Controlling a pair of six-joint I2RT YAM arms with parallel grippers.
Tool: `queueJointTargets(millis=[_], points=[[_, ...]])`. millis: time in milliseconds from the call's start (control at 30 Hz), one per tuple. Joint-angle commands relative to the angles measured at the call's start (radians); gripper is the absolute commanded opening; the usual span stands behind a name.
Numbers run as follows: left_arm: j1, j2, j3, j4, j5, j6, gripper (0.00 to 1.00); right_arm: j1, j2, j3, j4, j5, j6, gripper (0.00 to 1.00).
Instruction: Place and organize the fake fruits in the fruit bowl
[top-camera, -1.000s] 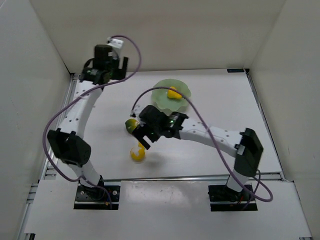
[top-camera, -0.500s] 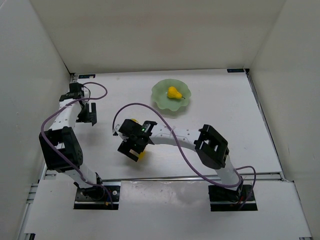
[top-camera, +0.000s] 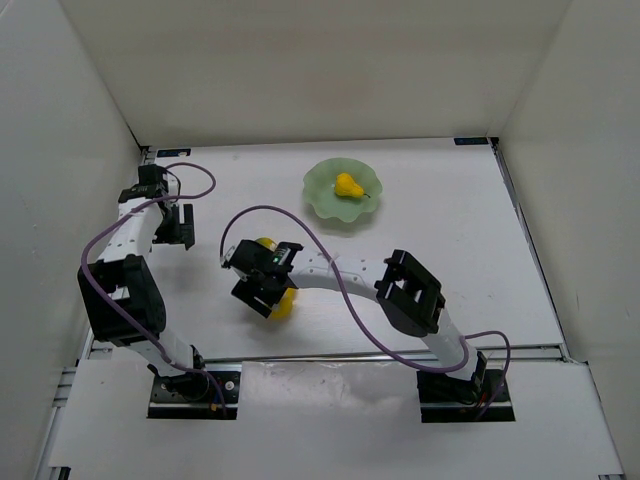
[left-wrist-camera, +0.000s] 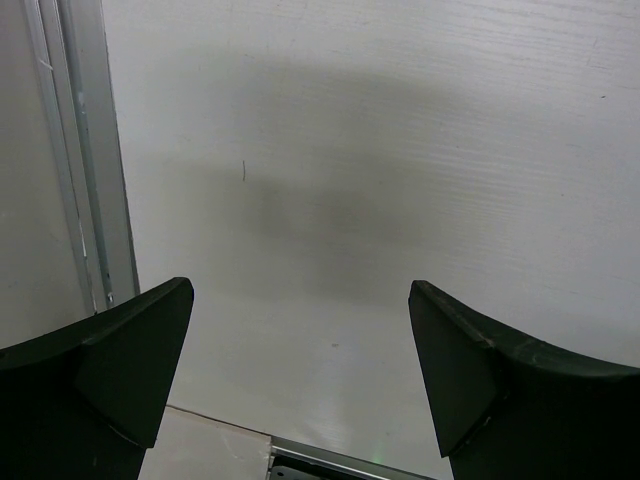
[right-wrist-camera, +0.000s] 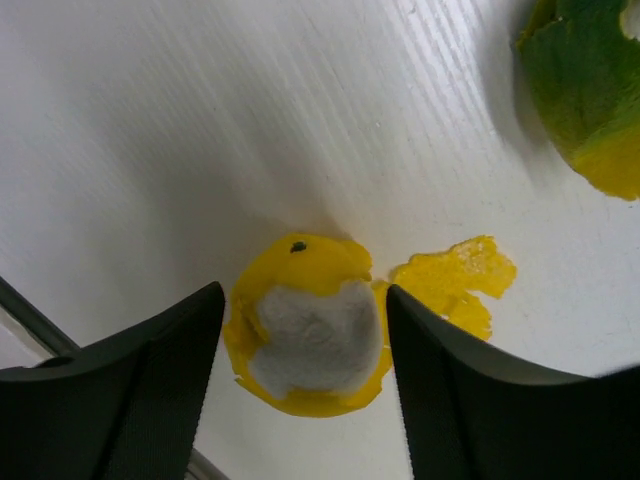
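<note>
The pale green fruit bowl stands at the back centre with the yellow pear in it. The yellow-and-white fruit lies on the table at front left. My right gripper is over it, open. In the right wrist view the fruit sits between my right gripper's two fingers, close on either side, with a yellow peel flap beside it. The green-and-yellow fruit lies just beyond, and is partly hidden behind the gripper in the top view. My left gripper is open and empty.
The enclosure's left wall and a metal rail run close beside the left gripper. White walls close the table at the back and on the right. A purple cable loops over the right arm.
The left arm has folded back from the far corner to the left edge. The right gripper has moved from beside the green-and-yellow fruit forward and left, onto the yellow-and-white fruit.
</note>
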Motion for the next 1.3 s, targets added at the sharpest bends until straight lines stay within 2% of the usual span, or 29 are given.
queueJointTargets(millis=[0,67,167,200,267,367,400,467,567,700,833,967,1100,1133,1167,1267], points=[[0.008,-0.073,0.031,0.004,-0.017,0.018,1.0,0.005,-0.011,0.024,-0.044,0.007,-0.009,0.79],[0.008,-0.073,0.031,0.004,-0.017,0.018,1.0,0.005,-0.011,0.013,-0.044,0.007,-0.02,0.84],[0.008,-0.073,0.031,0.004,-0.006,0.018,1.0,0.005,-0.011,0.013,-0.053,-0.004,-0.02,0.82],[0.008,-0.073,0.031,0.004,0.003,0.018,1.0,0.005,-0.002,0.013,-0.053,-0.004,-0.02,0.75],[0.008,-0.073,0.031,-0.005,0.003,0.018,1.0,0.005,-0.002,0.013,-0.064,-0.004,-0.02,0.68],[0.008,-0.073,0.031,-0.005,0.003,0.018,1.0,0.005,0.007,0.004,-0.073,-0.004,-0.02,0.47],[0.008,-0.073,0.031,-0.005,0.003,0.018,1.0,0.005,0.007,0.004,-0.073,-0.004,-0.02,0.31],[0.008,-0.073,0.042,-0.005,0.003,0.018,1.0,0.005,-0.002,0.004,-0.083,0.009,-0.02,0.22],[0.008,-0.064,0.053,-0.016,0.017,0.018,1.0,-0.013,-0.049,0.024,-0.093,0.034,0.006,0.17],[-0.013,-0.064,0.053,-0.036,0.006,0.032,1.0,-0.099,-0.169,0.033,-0.074,0.034,0.108,0.17],[-0.106,-0.104,0.008,-0.015,-0.074,0.064,1.0,-0.29,-0.325,-0.042,0.017,0.052,0.252,0.17],[-0.218,-0.128,-0.002,-0.005,-0.074,0.114,1.0,-0.462,-0.323,-0.03,0.054,0.163,0.377,0.17],[-0.361,-0.105,0.007,-0.005,-0.095,0.173,1.0,-0.604,-0.22,0.082,0.019,0.192,0.4,0.32],[-0.414,-0.095,0.019,-0.005,-0.095,0.182,1.0,-0.616,-0.173,0.109,0.007,0.192,0.384,0.4],[-0.442,-0.072,0.019,-0.016,-0.095,0.197,1.0,-0.625,-0.153,0.161,-0.004,0.215,0.373,0.57],[-0.542,-0.039,0.03,-0.016,-0.095,0.237,1.0,-0.654,-0.087,0.221,-0.025,0.206,0.328,0.82]])
